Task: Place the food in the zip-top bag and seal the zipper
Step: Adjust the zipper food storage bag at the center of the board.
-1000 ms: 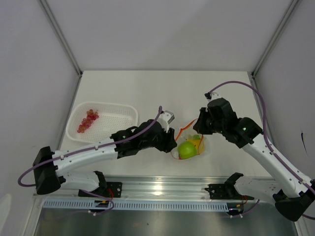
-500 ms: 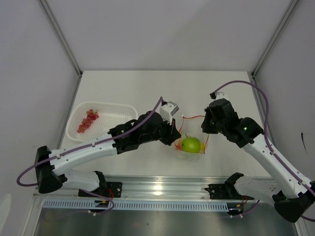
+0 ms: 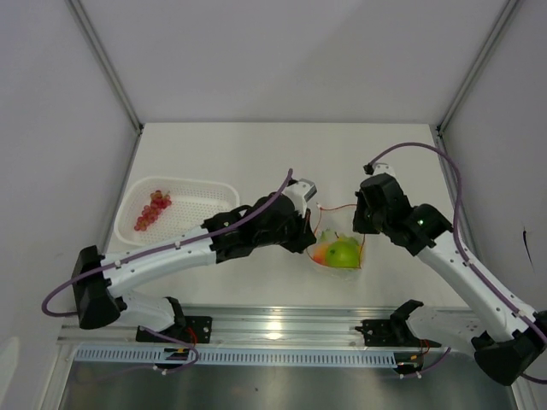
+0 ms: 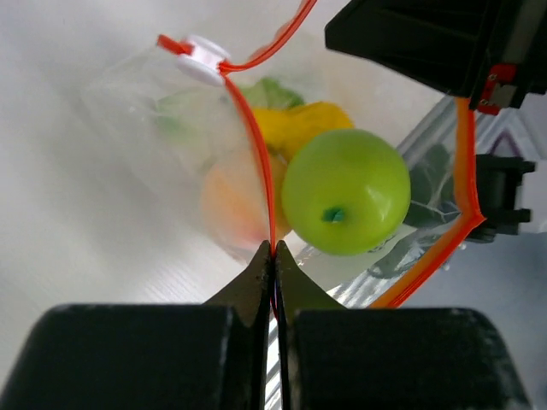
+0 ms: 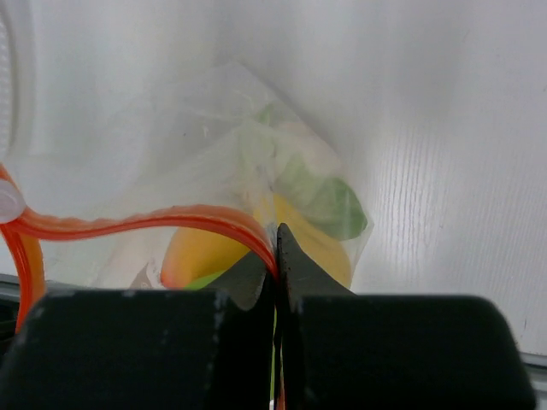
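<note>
The zip-top bag (image 3: pixel 338 252) is at mid-table near the front edge, strung between my two arms with its mouth gaping. Inside I can see the green apple (image 4: pixel 346 192), the orange (image 4: pixel 231 205) and the yellow piece (image 4: pixel 299 124). I can make out a pale piece through the plastic.

The zipper (image 4: pixel 256 154) isn't sealed at all; the two sides of the strip stand well apart. The left gripper (image 4: pixel 273 256) is pressed together on one side of the strip and the right gripper (image 5: pixel 275 256) is pinching the other.

The grapes (image 3: pixel 152 209) sit in the white basket (image 3: pixel 214 201) way off to the left, so I'd say roughly halfway: grapes to load, then the whole seal to do.
</note>
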Motion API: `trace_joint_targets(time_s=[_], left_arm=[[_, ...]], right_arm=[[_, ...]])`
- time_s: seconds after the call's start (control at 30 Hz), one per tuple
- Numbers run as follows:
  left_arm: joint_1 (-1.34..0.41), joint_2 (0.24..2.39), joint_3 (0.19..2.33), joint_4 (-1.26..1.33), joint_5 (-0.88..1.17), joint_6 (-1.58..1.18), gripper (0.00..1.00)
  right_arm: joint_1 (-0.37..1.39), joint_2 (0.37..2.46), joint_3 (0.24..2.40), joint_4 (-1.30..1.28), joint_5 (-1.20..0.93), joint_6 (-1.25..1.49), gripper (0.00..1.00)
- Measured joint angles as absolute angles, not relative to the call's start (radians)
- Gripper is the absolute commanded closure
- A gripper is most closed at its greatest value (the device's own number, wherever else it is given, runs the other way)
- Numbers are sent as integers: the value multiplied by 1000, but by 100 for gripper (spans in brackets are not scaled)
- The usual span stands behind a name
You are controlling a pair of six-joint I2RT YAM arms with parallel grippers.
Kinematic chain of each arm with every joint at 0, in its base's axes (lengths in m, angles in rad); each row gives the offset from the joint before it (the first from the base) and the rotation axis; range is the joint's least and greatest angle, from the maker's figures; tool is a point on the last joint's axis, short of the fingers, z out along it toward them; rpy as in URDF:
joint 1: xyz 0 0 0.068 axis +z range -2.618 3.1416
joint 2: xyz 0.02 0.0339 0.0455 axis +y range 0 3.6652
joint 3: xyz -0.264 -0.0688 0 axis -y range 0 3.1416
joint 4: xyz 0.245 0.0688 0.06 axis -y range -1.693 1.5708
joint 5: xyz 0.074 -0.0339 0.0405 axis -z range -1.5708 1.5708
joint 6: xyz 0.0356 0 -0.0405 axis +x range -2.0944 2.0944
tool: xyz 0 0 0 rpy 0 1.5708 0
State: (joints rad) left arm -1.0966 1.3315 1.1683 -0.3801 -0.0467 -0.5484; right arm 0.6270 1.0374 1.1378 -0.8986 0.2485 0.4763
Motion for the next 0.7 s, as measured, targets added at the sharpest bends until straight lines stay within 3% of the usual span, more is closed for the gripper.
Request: trace_joint_targets(time_s=[0.17,0.43,0.7], left_arm=[[-1078,1374,1167,-417,-7,-560,99],[-1069,1277,1178,-384,30,-569,99],[-1001,1406,1170,-404,58,-654,99]], right_arm=[[585,1141,1166,-923,224,455,100],[562,1187,1460,-1000,167,412,100],[409,1406,1294,-887,-64,400,100]])
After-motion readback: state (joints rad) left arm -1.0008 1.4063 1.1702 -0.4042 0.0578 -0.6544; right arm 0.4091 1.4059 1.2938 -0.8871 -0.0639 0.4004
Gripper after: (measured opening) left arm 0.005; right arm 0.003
